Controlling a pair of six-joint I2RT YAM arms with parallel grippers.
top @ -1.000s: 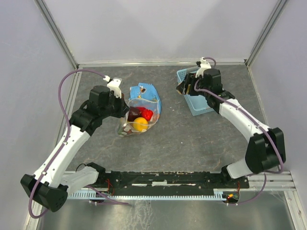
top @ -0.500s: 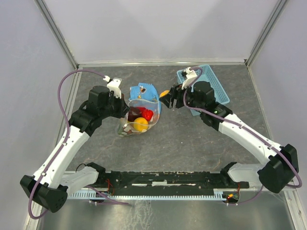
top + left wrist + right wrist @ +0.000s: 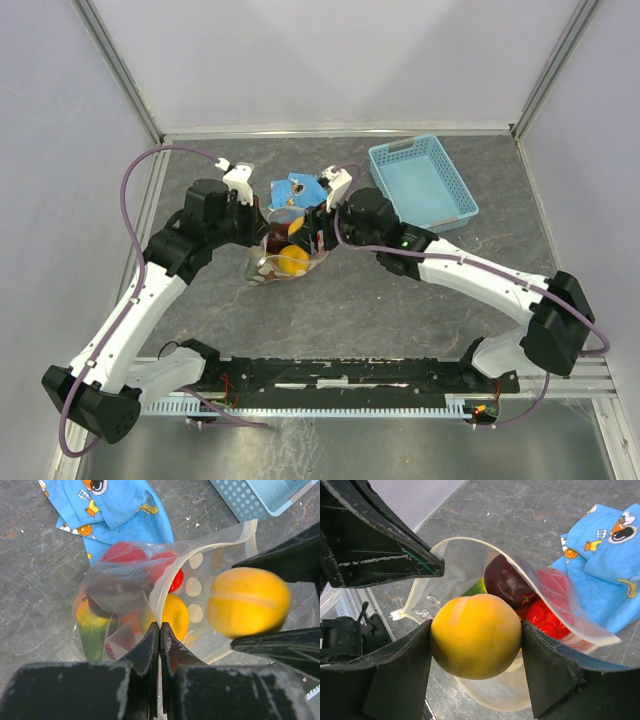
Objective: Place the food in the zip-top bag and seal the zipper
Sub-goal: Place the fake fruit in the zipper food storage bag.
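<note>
The zip-top bag [image 3: 220, 542], beside one blue cloth [image 3: 107, 510], is held open at its rim by the closed left gripper [image 3: 159, 630]. At least five pieces are counted inside, among them one yellow fruit [image 3: 175, 615], one red fruit [image 3: 125, 552], one dark maroon fruit [image 3: 507, 582] and one green-orange fruit [image 3: 90, 625]. One yellow-orange fruit [image 3: 476, 630] is clamped in the right gripper [image 3: 476, 642] at the bag's mouth; one light blue basket [image 3: 420, 185] stands apart.

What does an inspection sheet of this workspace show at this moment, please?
Surface: grey stone-patterned table.
Job's things: zip-top bag held open, fruits inside; yellow fruit at its mouth.
Clutter: blue cartoon cloth beside bag; light blue basket far right.
Grippers: left pincer shut on bag rim; right pincer shut on yellow fruit.
Cables: purple cable loops beside left arm.
Surroundings: pale walls, metal frame.
</note>
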